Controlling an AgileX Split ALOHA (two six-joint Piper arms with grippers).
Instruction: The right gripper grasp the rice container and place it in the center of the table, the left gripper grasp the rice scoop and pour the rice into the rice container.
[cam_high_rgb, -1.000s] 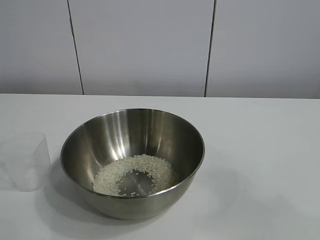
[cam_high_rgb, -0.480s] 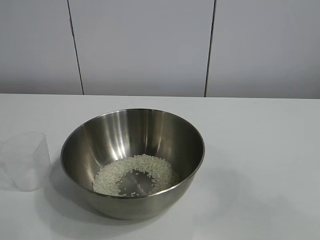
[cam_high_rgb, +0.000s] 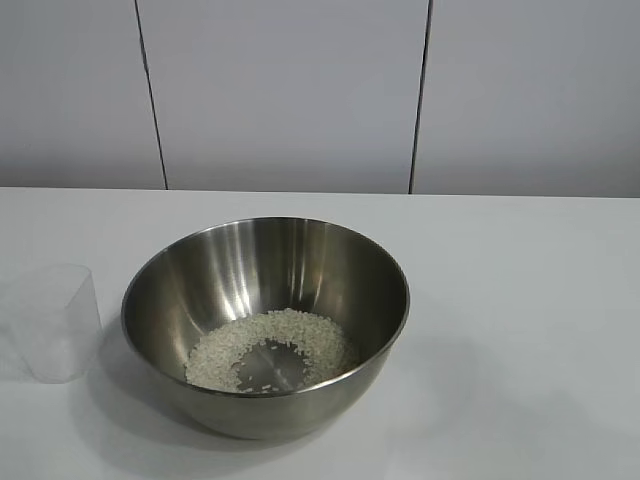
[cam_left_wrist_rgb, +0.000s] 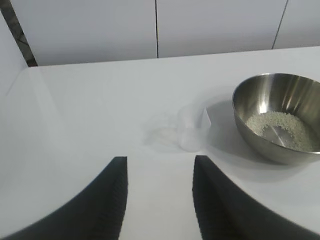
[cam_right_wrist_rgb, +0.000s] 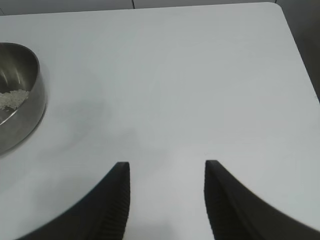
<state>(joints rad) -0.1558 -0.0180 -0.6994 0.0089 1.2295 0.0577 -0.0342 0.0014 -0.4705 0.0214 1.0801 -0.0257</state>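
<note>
The rice container, a wide shiny steel bowl, stands on the white table near its middle, with a ring of white rice on its bottom. The rice scoop, a small clear plastic cup, stands upright and empty just to the bowl's left. In the left wrist view my left gripper is open and holds nothing, drawn back from the rice scoop and the rice container. My right gripper is open over bare table, well away from the rice container. Neither gripper shows in the exterior view.
A pale panelled wall rises behind the table. In the right wrist view the table's edge and rounded corner lie beyond the gripper. White tabletop stretches to the right of the bowl.
</note>
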